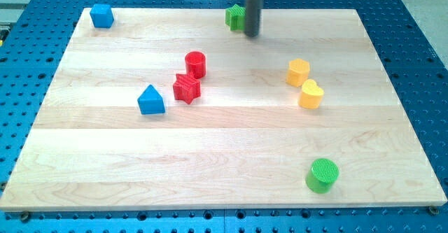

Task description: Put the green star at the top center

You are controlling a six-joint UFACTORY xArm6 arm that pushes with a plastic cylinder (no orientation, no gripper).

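Wooden desk (224, 184) sits on a blue perforated base (420, 65). My tip (252, 36) is at the view's top center, just right of the green star (235, 16), touching it or nearly so; the rod covers the star's right side, so contact is hard to confirm. The tool is a plain dark rod, no jaws to part or close, holding nothing. Green star sits at the top edge of the desk, roughly center, maybe a bit left of center.

Blue block (102, 15), cube-like, at the view's top left corner. Blue triangle-ish block (151, 101) left of center. Red cylinder (195, 64) near the middle, red star (187, 88) just below it and a little left, the two touching or almost. Yellow block (298, 72), roughly hexagonal, on the right, with a yellow heart-like block (311, 94) touching it below right. Green cylinder (322, 175) is at the view's bottom right, well apart from everything else.
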